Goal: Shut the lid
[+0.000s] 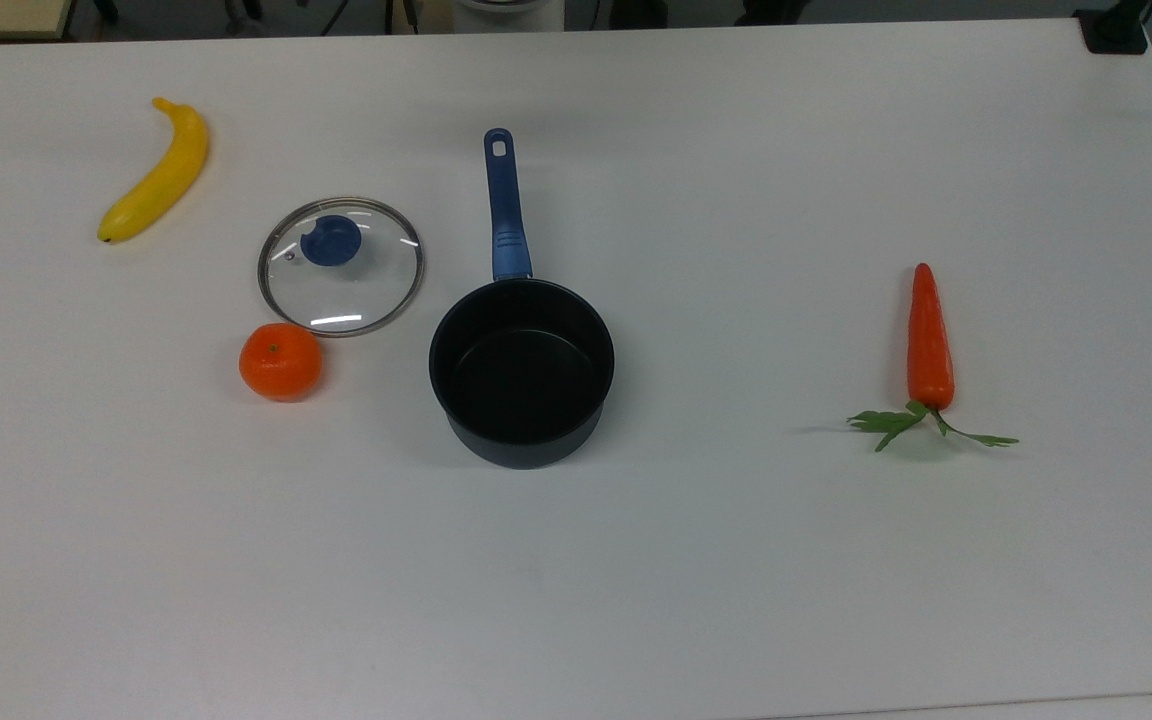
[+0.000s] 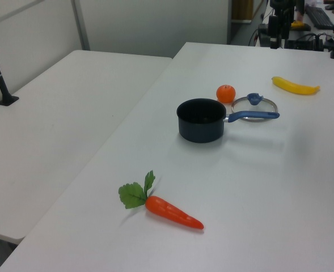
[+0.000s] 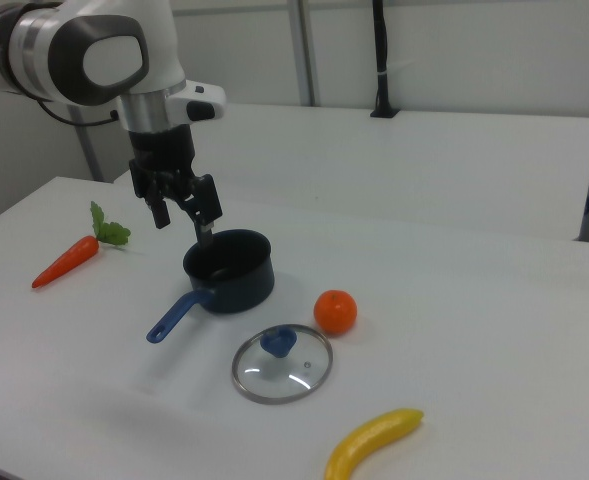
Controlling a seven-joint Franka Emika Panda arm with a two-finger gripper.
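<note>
In the right view's upper left, the jaws (image 3: 184, 215) hang spread and unladen. Centre-left in the top view, the lid (image 1: 341, 266) lies on the desk (image 1: 736, 550) beside the empty saucepan (image 1: 521, 372).

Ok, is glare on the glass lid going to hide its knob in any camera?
No. In the top view the lid carries thin white streaks near its rim, well clear of the blue knob. In the right view the glass is faintly hazy, knob plain. In the left view the saucepan handle crosses it, without glare.
</note>
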